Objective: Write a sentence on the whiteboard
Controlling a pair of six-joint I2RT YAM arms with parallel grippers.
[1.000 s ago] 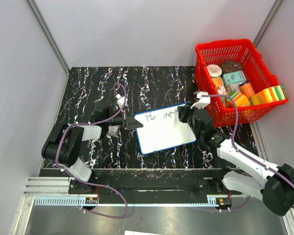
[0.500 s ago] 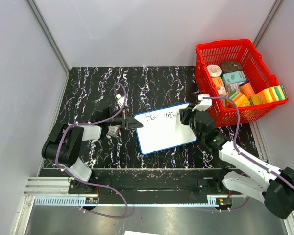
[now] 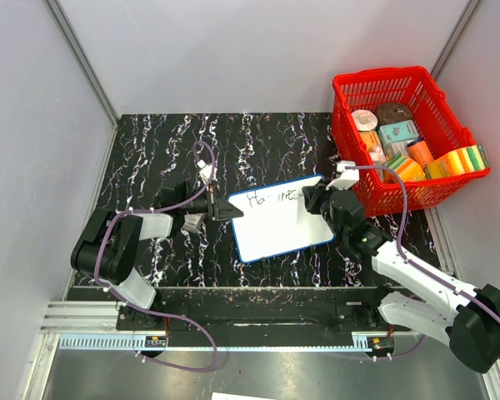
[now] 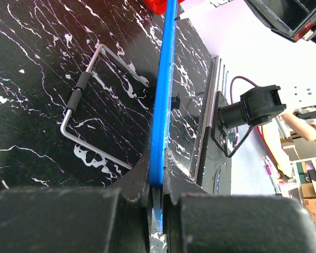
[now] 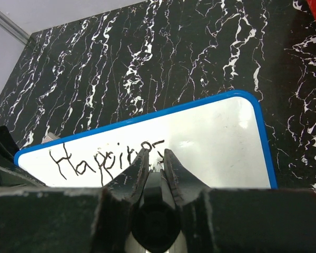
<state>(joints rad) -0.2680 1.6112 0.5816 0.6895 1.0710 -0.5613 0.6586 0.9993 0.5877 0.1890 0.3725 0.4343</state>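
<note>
**A:** Our right gripper is clenching the marker. The tip is pointing down at the whiteboard, right at the end of the sentence.

**B:** The fingers are hiding the tip, so we're only guessing it's touching. Our left gripper is pinching the board's blue rim.

**A:** That pinch is worrying us. If we're pressing the marker too hard, the board could start pivoting in those jaws, and the letters would be skewing.

**B:** Or we're dragging our fingers leftward through wet ink.

**A:** For room, bare white is lying open right of the right gripper, up to the rim.

**B:** Past that corner the red basket is crowding our wrist. Beside the left gripper, a bent wire rod is lying under the board.
</note>
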